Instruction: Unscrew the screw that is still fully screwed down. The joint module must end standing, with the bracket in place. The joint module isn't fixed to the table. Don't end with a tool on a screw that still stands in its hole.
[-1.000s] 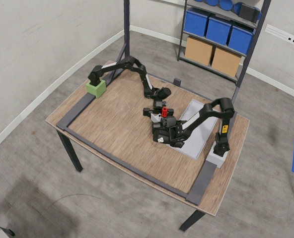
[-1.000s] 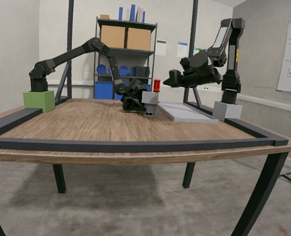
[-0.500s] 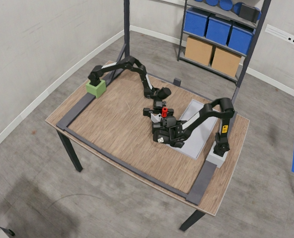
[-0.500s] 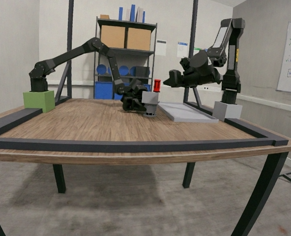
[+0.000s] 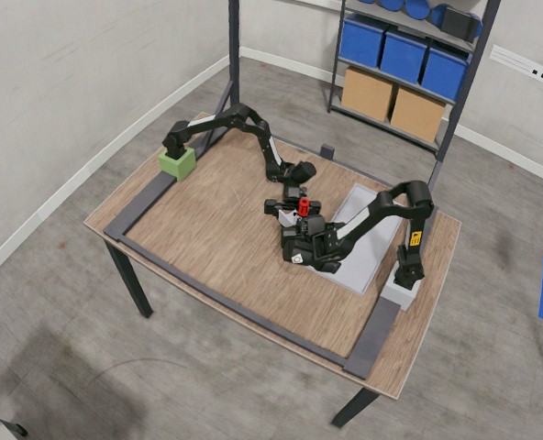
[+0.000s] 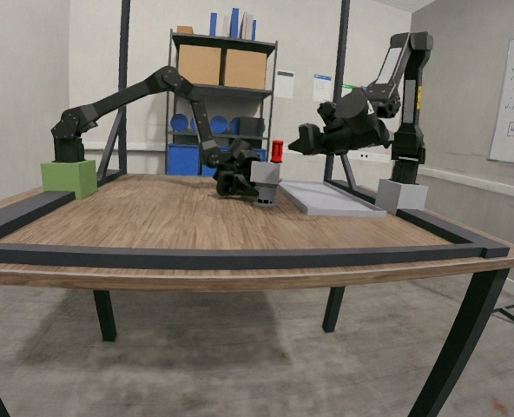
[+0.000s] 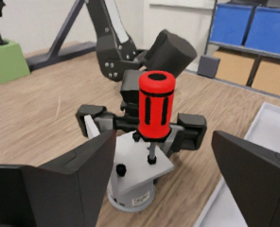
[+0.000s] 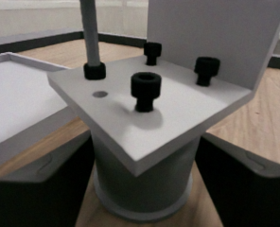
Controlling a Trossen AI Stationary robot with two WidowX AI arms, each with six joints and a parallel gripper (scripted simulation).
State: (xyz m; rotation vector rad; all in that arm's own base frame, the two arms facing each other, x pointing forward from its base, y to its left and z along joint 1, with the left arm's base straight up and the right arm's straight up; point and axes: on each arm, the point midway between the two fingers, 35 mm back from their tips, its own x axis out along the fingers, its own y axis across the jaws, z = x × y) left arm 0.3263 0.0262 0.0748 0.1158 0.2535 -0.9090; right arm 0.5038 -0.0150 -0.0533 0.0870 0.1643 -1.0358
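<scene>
Counter (image 5: 205,208) (image 6: 135,215) (image 7: 36,118), wood; far edge beyond work. L end effector (image 5: 315,223) (image 6: 293,143) (image 7: 164,147): open, nothing held. R end effector (image 5: 293,208) (image 6: 248,190) (image 7: 140,127) (image 8: 146,151): closed on joint module (image 6: 264,194) (image 7: 135,196) (image 8: 142,189), upright, inboard of far edge; prob. rigid, smooth, may spin; grip low barrel. Bracket (image 5: 288,217) (image 6: 265,171) (image 7: 140,165) (image 8: 178,99): stiff, on top. Screwdriver (image 5: 304,207) (image 6: 277,151) (image 7: 156,104) (image 8: 90,38): take red hdl.
</scene>
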